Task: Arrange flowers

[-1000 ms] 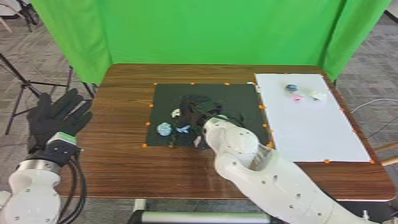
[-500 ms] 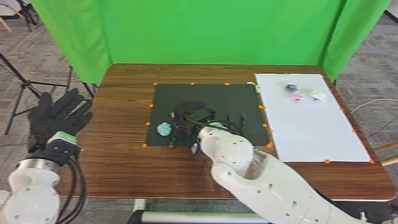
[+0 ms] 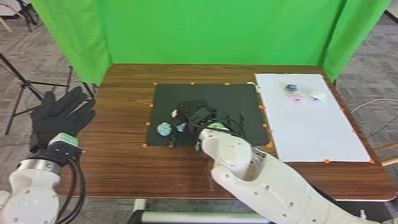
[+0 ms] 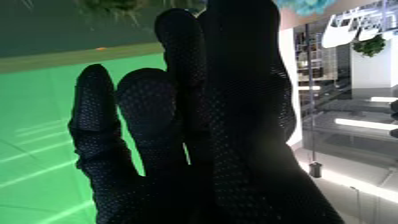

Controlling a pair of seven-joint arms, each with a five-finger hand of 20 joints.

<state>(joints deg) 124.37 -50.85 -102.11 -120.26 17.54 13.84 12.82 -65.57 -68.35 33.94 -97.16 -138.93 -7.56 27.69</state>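
- Far left, past the desk edge: my left robot hand, palm flat, fingers straight and fanned wide, nothing in it. That arm comes up from the bottom left corner, well apart from the flowers.
- On the dark mat, left side, there's a pale blue flower. Looks puffy and super light, so I'd guess it scoots or crushes if I grab the bloom. I'd pinch the stem right under the head, gently.
- Just right of it, a smaller blue flower, with a cream flower beyond, both beside my right hand. Petals look soft and easy to bend, so same deal, stem only.
- Middle of the mat: my right robot hand, low over it. Fingers look pretty straight in the wrist view, close together rather than spread, and I can't make out a stem in it. White right forearm slants in from the bottom right.
- Right of the wrist, dark sprigs. Thin and kinda springy I'd guess, could snag my glove.
- Far right, on the white sheet: grey-blue bloom, pink bloom, white bloom, grouped near its far end.
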